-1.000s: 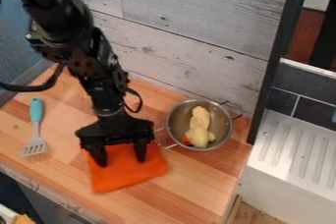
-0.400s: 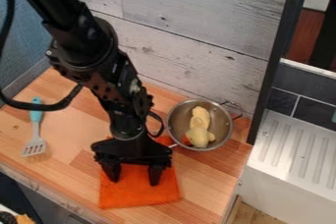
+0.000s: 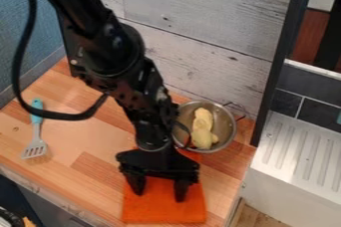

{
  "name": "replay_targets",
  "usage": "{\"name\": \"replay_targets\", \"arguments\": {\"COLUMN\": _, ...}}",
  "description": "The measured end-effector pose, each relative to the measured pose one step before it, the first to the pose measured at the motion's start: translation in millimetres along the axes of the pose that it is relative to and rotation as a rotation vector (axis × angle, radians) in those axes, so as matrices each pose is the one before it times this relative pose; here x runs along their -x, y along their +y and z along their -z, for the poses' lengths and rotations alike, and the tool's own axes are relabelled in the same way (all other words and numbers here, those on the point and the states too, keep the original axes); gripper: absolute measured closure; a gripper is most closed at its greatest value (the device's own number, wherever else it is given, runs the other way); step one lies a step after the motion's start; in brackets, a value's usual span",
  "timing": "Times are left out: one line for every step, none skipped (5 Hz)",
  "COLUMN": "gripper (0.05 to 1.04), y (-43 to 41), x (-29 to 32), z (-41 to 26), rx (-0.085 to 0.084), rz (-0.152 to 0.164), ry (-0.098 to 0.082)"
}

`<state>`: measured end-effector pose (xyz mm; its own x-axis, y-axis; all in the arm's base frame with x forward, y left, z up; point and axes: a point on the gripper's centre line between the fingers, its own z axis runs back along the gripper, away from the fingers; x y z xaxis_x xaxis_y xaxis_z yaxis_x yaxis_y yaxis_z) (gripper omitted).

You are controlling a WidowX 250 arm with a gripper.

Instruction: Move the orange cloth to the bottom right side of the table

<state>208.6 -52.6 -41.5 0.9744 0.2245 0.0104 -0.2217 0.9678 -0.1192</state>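
Farthest to my left, as the camera looks, a textured blue panel (image 3: 13, 37) stands upright beside the counter. My black cable (image 3: 80, 115) loops down on that side, across the turquoise handle of a slotted spatula (image 3: 36, 134). The spatula lies flat on the wood, well apart from me, its grey head toward the near edge. Beyond that edge, in the near left corner, sit a dark thing and a bit of something orange-yellow, both too cut off to name.

The counter (image 3: 73, 183) runs beneath me in light and reddish-brown wood strips. My gripper (image 3: 159, 194) points down with its two fingers spread apart, their tips over the orange cloth (image 3: 166, 212). The cloth lies below me, reaching toward the near edge, with some orange peeking out behind me too.

Behind me rises a wall of pale grey planks (image 3: 200, 37). Just beyond me to the right, a metal bowl (image 3: 228, 136) with wire handles holds pale yellow pieces (image 3: 202, 129). Farther right come a dark upright post (image 3: 271, 79), a white ridged drainboard (image 3: 299, 146) and dark tiles (image 3: 316, 109) with pale joints.
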Motion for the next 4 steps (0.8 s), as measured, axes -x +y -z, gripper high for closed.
{"name": "replay_targets", "arguments": {"gripper": 0.082, "y": -16.7, "x": -0.96, "z": 0.85, "rx": 0.0246, "rz": 0.0391, "ry": 0.0059}}
{"name": "replay_targets", "arguments": {"gripper": 0.082, "y": -7.66, "x": -0.05, "z": 0.83, "rx": 0.0046, "rz": 0.0258, "ry": 0.0065}}
{"name": "replay_targets", "arguments": {"gripper": 0.083, "y": -1.19, "x": 0.76, "z": -1.4, "rx": 0.002, "rz": 0.0122, "ry": 0.0147}}
{"name": "replay_targets", "arguments": {"gripper": 0.083, "y": -2.76, "x": 0.79, "z": -12.9, "rx": 0.0206, "rz": 0.014, "ry": 0.0004}}
